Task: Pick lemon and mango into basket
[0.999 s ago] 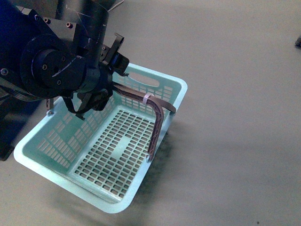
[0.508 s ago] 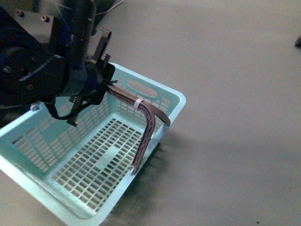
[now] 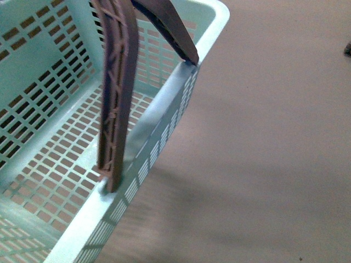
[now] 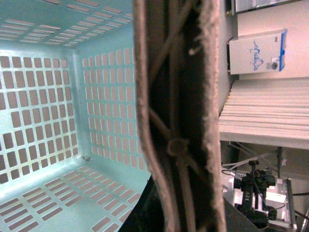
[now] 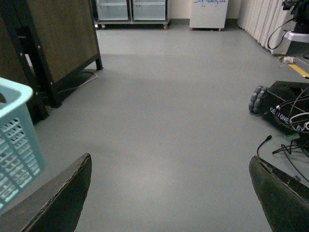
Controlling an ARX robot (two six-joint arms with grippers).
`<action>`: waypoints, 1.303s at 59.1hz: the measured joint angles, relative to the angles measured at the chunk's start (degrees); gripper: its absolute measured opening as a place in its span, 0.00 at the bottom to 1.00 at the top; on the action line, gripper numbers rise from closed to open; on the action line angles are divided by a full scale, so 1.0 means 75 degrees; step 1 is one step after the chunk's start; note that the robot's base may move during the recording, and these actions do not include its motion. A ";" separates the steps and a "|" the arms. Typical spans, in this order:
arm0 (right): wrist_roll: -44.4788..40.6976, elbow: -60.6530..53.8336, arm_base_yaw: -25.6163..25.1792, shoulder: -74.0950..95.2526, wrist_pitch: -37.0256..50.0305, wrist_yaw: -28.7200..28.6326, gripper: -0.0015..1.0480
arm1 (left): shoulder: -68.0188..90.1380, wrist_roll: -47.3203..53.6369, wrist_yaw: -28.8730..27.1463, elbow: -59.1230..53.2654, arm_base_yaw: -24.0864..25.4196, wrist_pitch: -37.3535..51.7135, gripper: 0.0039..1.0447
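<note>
The pale blue-green basket (image 3: 164, 131) hangs close to the front camera and fills the left of that view; its slotted floor holds nothing. One brown handle (image 3: 118, 93) runs up across it. In the left wrist view my left gripper (image 4: 178, 212) is shut on that brown handle (image 4: 176, 121), with the basket's inside (image 4: 53, 159) behind it. My right gripper (image 5: 171, 193) is open over bare grey floor, its dark fingers (image 5: 63, 203) far apart and nothing between them. A corner of the basket (image 5: 17, 145) shows beside it. Lemon and mango are out of view.
A dark wooden cabinet on black legs (image 5: 58, 38) stands behind the basket. A black wheeled base with cables (image 5: 285, 108) lies on the floor to one side. Glass-door units (image 5: 130, 9) line the far wall. A white box (image 4: 256, 50) and equipment (image 4: 256, 188) show past the handle.
The basket has risen off the floor and swung toward the front camera, now filling its left side. My left arm has left the front view.
</note>
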 joint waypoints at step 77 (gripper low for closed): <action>0.0003 0.0000 0.0000 0.0000 0.0000 -0.0003 0.92 | -0.2731 -0.0169 -0.0947 0.0090 -0.0035 -0.2124 0.04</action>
